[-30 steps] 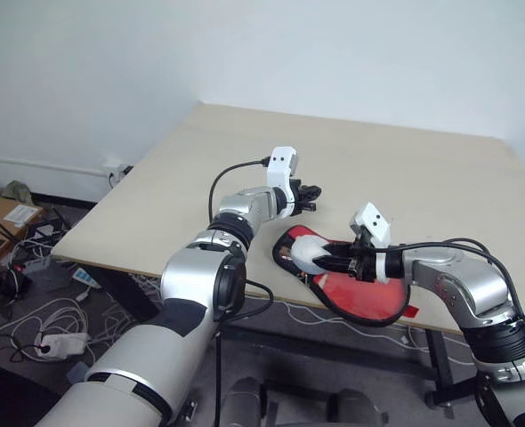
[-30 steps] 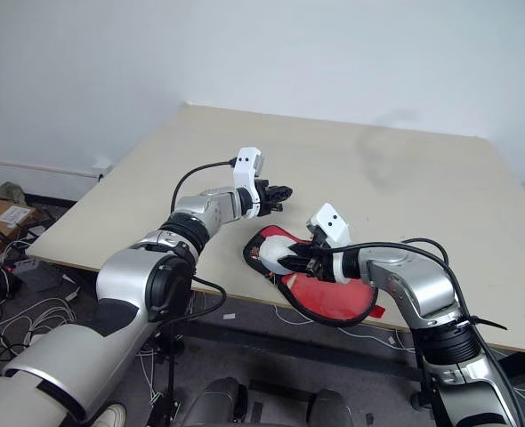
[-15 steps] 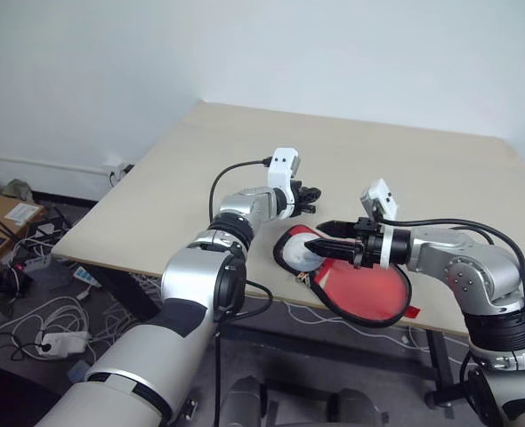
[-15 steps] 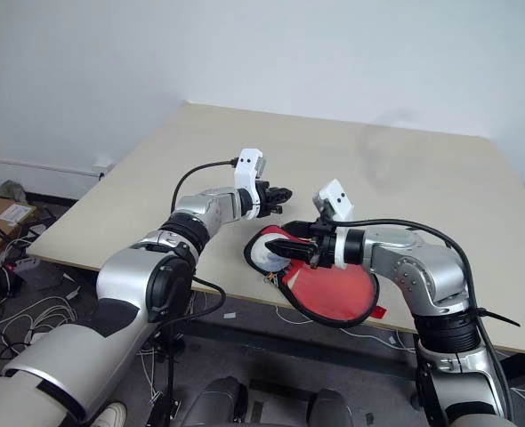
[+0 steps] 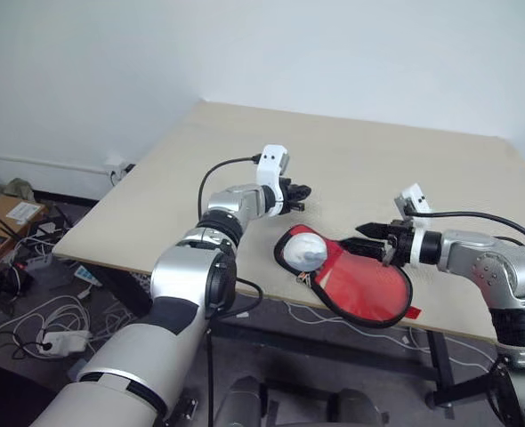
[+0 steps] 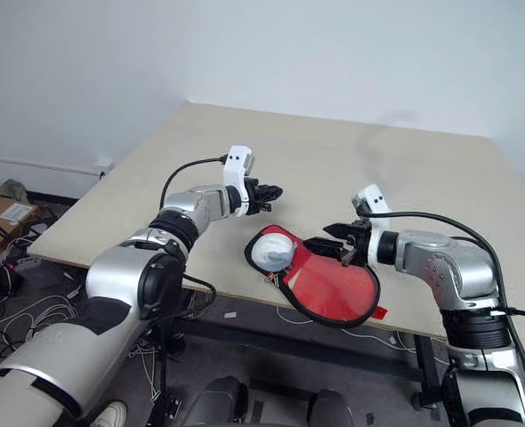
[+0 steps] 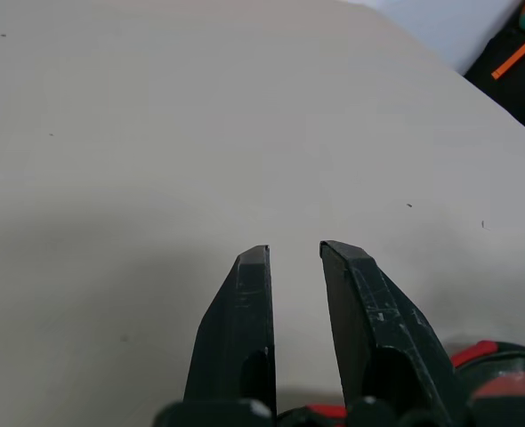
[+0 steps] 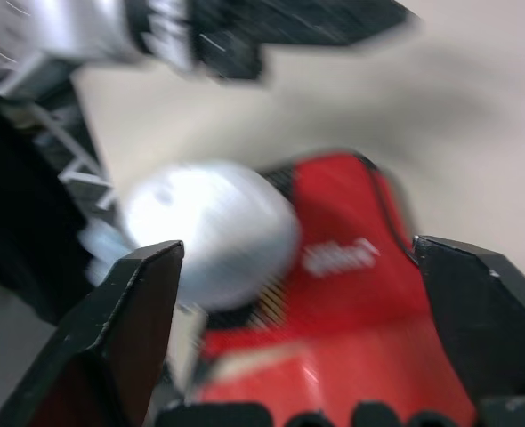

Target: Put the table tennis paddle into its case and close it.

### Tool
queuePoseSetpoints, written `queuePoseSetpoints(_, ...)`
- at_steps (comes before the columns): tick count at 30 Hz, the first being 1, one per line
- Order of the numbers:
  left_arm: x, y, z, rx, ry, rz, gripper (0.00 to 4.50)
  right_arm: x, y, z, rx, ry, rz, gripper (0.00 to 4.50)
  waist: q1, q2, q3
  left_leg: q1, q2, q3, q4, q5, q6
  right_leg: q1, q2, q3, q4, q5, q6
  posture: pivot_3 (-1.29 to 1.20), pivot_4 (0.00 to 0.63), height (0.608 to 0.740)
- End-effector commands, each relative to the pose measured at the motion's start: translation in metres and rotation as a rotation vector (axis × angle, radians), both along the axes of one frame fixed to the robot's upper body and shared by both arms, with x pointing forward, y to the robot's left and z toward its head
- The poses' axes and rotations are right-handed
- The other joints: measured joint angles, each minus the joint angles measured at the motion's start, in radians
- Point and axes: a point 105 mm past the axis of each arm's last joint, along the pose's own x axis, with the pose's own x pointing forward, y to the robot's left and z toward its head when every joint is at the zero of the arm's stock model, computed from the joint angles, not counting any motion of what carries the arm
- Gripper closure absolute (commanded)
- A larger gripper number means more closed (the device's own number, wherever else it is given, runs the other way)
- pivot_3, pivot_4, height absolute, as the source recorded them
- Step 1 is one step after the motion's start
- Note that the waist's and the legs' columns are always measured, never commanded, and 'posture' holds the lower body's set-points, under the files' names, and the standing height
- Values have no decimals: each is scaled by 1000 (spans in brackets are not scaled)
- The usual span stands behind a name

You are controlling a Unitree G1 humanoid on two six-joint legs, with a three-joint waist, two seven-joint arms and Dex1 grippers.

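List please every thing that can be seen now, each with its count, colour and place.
case: one, red with black edging, flat on the table at its near edge, between the two grippers.
ball-like thing: one, white, at the case's narrow end, towards the left gripper.
table: one, light beige top, against a white wall.
cables and boxes: several, mixed colours, on the floor to the left of the table.
left gripper: one, black fingers, a narrow gap between them, holding nothing, above the table beyond the case.
right gripper: one, black fingers, open, holding nothing, above the case's wide part.
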Motion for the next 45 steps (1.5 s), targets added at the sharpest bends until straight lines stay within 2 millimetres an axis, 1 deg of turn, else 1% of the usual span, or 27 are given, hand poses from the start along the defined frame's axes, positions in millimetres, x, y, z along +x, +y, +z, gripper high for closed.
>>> queuePoseSetpoints(1,3,5,19,25,-71,-50,3649,-4,0,4,-8,-52,33,1312,0,0,0,0,0,0,0,0,0,0,0,0,0,0,0,0,0,688)
queuePoseSetpoints(5,-2,8,22,49,-74,-125,3649,-6,4,-10,-28,-27,36,2794,-1,0,0,0,0,0,0,0,0,0,0,0,0,0,0,0,0,688)
queuePoseSetpoints(7,-5,7,23,52,-74,-162,3649,-5,5,-13,-41,-30,32,3519,-1,0,0,0,0,0,0,0,0,0,0,0,0,0,0,0,0,688)
queuePoseSetpoints(8,-8,4,25,56,-78,-207,3649,-6,6,-15,-53,-29,35,3828,0,0,0,0,0,0,0,0,0,0,0,0,0,0,0,0,0,688)
queuePoseSetpoints(10,-19,-3,28,76,-92,-335,3649,-3,6,-22,-83,-31,22,3828,1,0,0,0,0,0,0,0,0,0,0,0,0,0,0,0,0,688)
queuePoseSetpoints(12,-28,-6,26,119,-113,-446,3649,-1,7,-27,-100,-31,20,3828,0,0,0,0,0,0,0,0,0,0,0,0,0,0,0,0,0,688)
queuePoseSetpoints(15,-40,-6,22,172,-150,-569,3649,-2,9,-31,-98,-17,27,3828,-1,0,0,0,0,0,0,0,0,0,0,1,0,0,0,0,0,688)
queuePoseSetpoints(19,-65,-3,28,160,-177,-730,3649,-1,12,-36,-98,-8,24,3828,-11,1,0,-1,0,0,0,0,0,-1,0,1,1,0,0,0,0,688)
queuePoseSetpoints(23,-87,-1,28,174,-184,-816,3649,4,8,-42,-113,0,-17,3828,-11,2,1,-1,0,0,0,1,0,-1,0,2,2,0,0,0,0,688)
queuePoseSetpoints(26,-103,-4,32,159,-194,-876,3649,5,6,-43,-117,-3,-28,3828,-7,3,1,-1,0,0,1,1,1,-1,0,2,2,0,-1,0,0,688)
queuePoseSetpoints(29,-110,-13,29,172,-194,-891,3649,5,6,-46,-134,-6,-30,3828,-6,4,1,-1,0,0,2,1,1,0,0,2,2,0,-1,0,0,688)
queuePoseSetpoints(34,-118,-17,19,207,-183,-933,3649,5,6,-49,-146,-7,-40,3828,-7,5,1,0,0,0,2,2,2,0,1,2,2,0,-3,0,0,688)
queuePoseSetpoints(37,-116,-12,16,236,-185,-926,3038,6,5,-50,-150,-7,-52,3880,-9,7,3,0,0,0,2,2,2,0,1,2,3,0,-3,0,0,688)
queuePoseSetpoints(44,-113,-5,13,280,-174,-903,718,6,4,-53,-158,-2,-58,3880,-7,9,3,1,0,0,2,2,2,0,1,3,3,0,-4,0,0,688)
queuePoseSetpoints(45,-112,-3,12,293,-173,-897,718,6,4,-53,-161,-3,-55,3880,-8,9,3,1,0,0,2,2,2,0,1,3,3,0,-4,0,0,688)
